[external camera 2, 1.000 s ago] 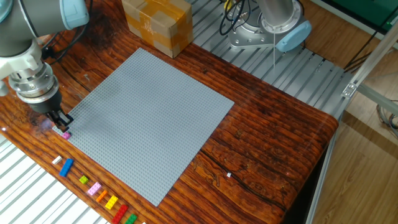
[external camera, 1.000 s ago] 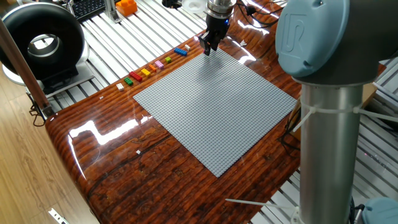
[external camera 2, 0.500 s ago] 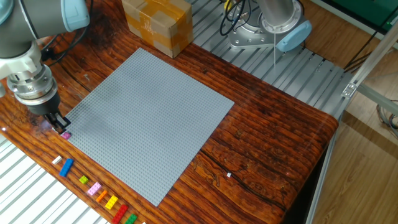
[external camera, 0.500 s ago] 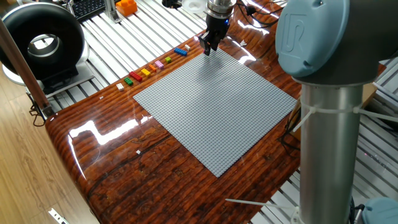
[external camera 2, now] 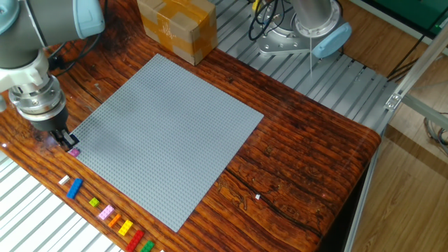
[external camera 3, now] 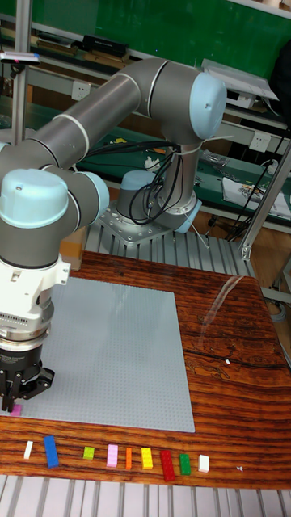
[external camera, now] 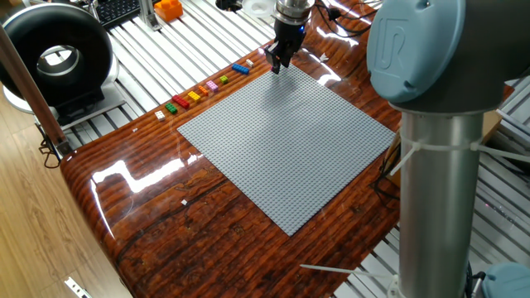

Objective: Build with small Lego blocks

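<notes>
A tiny magenta Lego block (external camera 2: 74, 152) sits at the near-left corner of the large grey baseplate (external camera 2: 168, 133), and shows again in the tall view as the magenta block (external camera 3: 16, 409). My gripper (external camera 2: 68, 143) hangs just above and left of it, fingers narrowly open and not closed on the block. The gripper (external camera 3: 20, 397) points straight down. From the opposite side the gripper (external camera: 277, 64) stands over the baseplate's (external camera: 286, 141) far corner. The other small blocks lie in a row (external camera 3: 121, 457) along the table's edge, white, blue, lime, pink, orange, yellow, red and green; the same row (external camera 2: 105, 212) shows here.
A cardboard box (external camera 2: 176, 26) stands beyond the baseplate's far corner. A second arm's base (external camera 2: 308, 31) is bolted behind the table. A black ring-shaped device (external camera: 54, 58) and a smaller orange object (external camera: 168, 9) sit on the slatted bench.
My gripper has drifted a little to the left while the magenta block stayed put on the baseplate's corner.
</notes>
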`<action>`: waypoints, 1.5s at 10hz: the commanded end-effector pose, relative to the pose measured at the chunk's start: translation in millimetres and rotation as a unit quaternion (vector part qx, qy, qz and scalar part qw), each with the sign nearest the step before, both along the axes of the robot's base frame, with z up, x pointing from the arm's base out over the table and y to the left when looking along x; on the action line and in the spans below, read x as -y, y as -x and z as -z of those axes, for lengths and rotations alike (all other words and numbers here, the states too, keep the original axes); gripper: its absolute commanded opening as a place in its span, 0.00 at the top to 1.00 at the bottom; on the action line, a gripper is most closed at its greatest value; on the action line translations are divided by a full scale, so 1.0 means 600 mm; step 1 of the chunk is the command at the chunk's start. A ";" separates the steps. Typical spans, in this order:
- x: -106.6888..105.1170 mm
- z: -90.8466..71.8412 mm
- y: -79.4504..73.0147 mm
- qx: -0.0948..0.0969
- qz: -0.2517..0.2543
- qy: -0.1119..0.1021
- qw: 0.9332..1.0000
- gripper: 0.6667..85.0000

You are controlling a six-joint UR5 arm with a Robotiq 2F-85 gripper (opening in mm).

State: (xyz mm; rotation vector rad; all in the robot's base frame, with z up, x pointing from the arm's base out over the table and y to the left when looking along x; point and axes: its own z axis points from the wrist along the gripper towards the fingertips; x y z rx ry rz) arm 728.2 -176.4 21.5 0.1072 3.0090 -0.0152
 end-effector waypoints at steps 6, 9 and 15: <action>-0.015 0.006 -0.009 0.018 0.024 -0.001 1.000 0.94; -0.009 0.008 0.002 0.015 0.024 0.005 1.000 0.98; -0.009 0.011 0.010 0.010 0.018 0.007 1.000 1.00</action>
